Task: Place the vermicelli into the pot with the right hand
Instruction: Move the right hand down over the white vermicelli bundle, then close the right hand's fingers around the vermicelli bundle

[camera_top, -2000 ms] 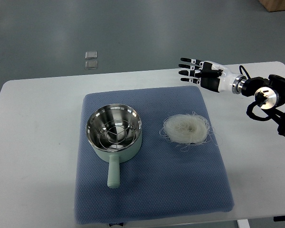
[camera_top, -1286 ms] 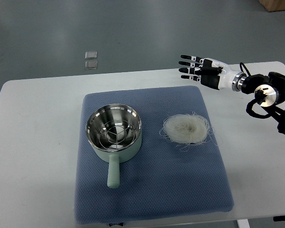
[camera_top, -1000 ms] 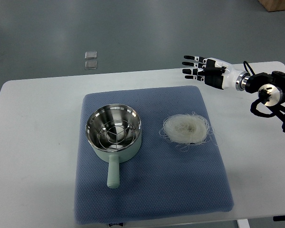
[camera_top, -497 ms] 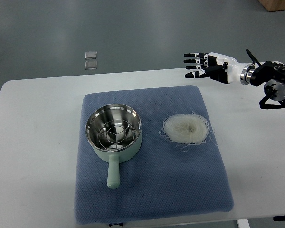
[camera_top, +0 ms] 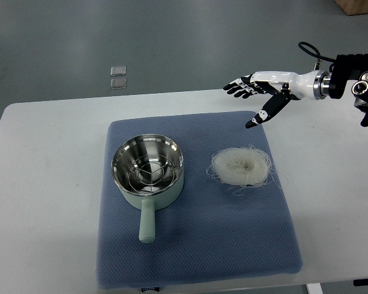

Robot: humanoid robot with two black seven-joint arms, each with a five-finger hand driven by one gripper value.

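A round nest of white vermicelli [camera_top: 242, 167] lies on the blue mat [camera_top: 196, 245], right of centre. A pale green pot [camera_top: 148, 175] with a steel inside and a wire rack stands on the mat's left part, its handle pointing toward me. My right hand [camera_top: 248, 98] hovers above the mat's far right corner, beyond the vermicelli and apart from it. Its fingers [camera_top: 236, 88] are spread and its thumb points down; it holds nothing. The left arm is out of view.
The mat lies on a white table [camera_top: 43, 184]. Two small clear squares [camera_top: 117, 77] lie on the floor beyond the table's far edge. My right forearm [camera_top: 349, 79] enters from the upper right.
My right hand has turned palm down, with the thumb now pointing at the mat, and the forearm has swung up and back. The vermicelli and pot have not moved.
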